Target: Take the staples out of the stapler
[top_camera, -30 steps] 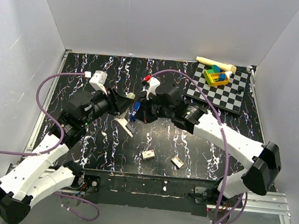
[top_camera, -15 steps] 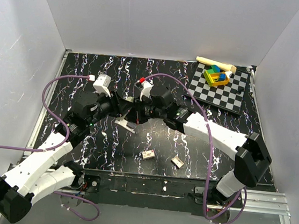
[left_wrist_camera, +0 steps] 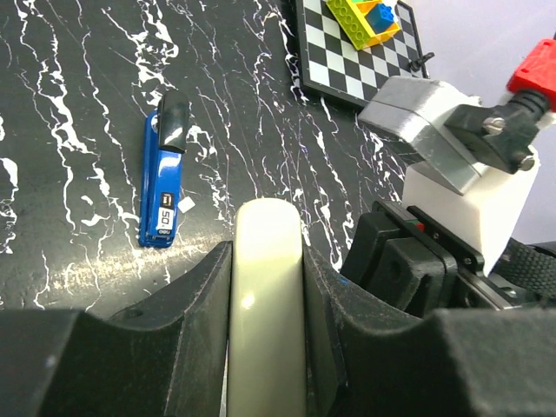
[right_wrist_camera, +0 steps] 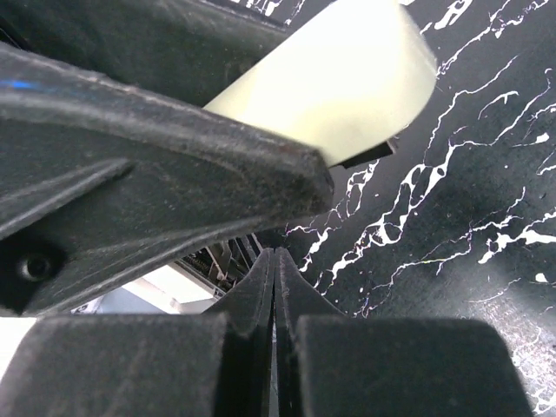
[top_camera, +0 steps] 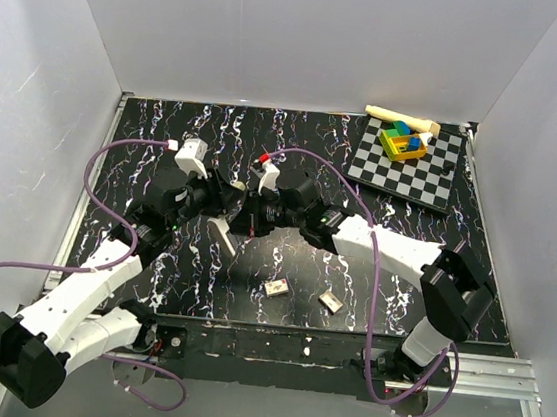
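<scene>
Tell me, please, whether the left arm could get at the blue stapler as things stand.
Probably not to grasp it: the left gripper is shut on a pale cream object, so its jaws are full. The stapler lies uncovered on the table ahead, with nothing between.

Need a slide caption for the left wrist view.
Left gripper grips a cream object; blue stapler lies on the table beyond, right arm close alongside.

Top camera looks down from behind; wrist cameras, close, share cream piece (left_wrist_camera: 265, 287).
</scene>
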Available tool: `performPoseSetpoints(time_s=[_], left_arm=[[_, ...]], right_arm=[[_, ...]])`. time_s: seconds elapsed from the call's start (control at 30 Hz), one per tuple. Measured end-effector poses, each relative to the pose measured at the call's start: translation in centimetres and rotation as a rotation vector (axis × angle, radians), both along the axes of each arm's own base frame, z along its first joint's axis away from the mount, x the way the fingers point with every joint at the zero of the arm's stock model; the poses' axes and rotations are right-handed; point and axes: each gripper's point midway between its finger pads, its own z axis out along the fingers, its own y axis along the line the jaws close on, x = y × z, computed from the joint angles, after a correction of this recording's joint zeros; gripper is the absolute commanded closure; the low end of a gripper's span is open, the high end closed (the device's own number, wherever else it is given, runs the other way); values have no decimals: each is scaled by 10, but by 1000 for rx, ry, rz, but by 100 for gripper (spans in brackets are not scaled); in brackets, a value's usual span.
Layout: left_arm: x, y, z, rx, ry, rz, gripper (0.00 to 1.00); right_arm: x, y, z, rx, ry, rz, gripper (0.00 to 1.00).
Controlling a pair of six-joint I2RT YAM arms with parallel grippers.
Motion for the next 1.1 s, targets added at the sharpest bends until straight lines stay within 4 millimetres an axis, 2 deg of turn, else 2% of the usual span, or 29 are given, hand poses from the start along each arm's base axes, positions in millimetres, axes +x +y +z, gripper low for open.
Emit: performPoseSetpoints(time_s=[0.23,0.4,0.6,0.8,1.1], left_arm=[[1,3,-4,8,1,5,100],[-6,4,-2,16,-2,-15,100],[-14,6,20,2,-50,-32,100],[-21,9,47,-23,-110,-40,100],[-33,14,79,-56,-170,-40,100]], right_arm=[[0,1,-5,-8,11,-2,99],[0,-2,-9,-34,5,-5,99],[9,-25,-16,-117,-9,-46,99],[22,-60,4,-175,-89,-128,99],[12,-88,38,-182,-152,-163,99]])
